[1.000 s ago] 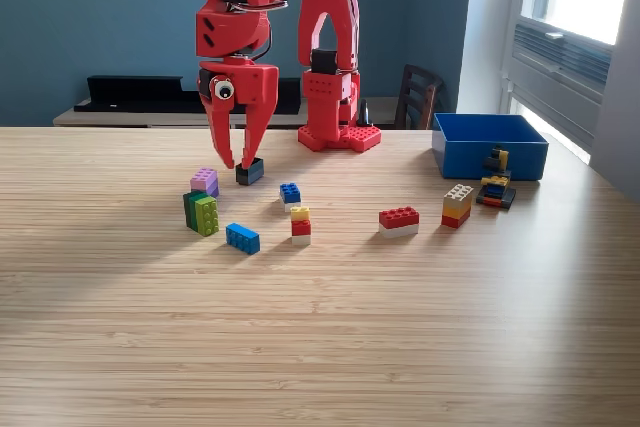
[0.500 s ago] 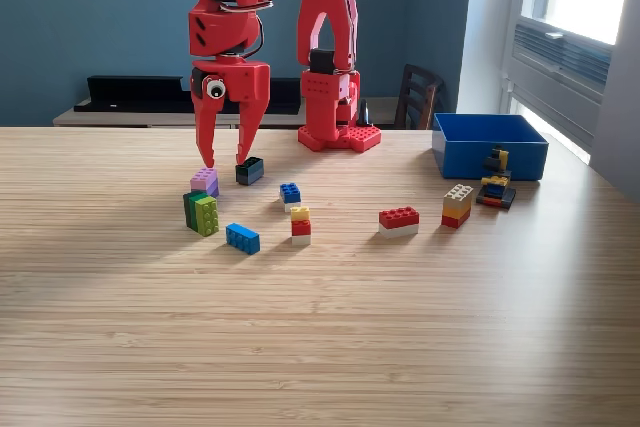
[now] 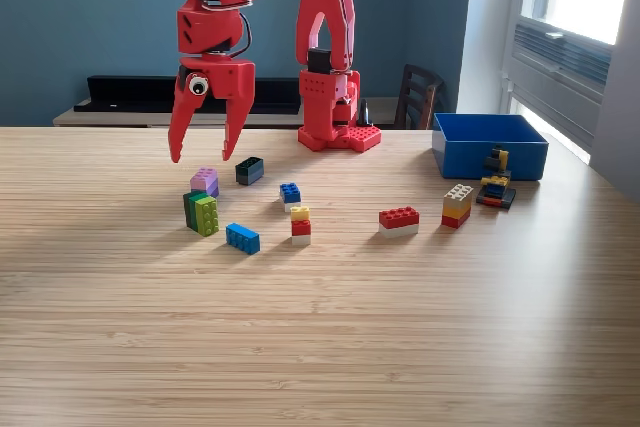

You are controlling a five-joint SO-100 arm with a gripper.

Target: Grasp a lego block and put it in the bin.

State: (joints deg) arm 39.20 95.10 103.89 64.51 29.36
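The bench carries scattered blocks. The bin sits far off toward the exterior view's right of the jaws, walls low for easy dropping. The jaws hang spread wide and empty, poised just above the purple block, probably lining up a grasp.

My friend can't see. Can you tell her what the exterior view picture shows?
A red robot arm holds its open, empty pincer above a purple lego block on a wooden table. More colourful blocks lie scattered, and a blue bin sits at the picture's right.
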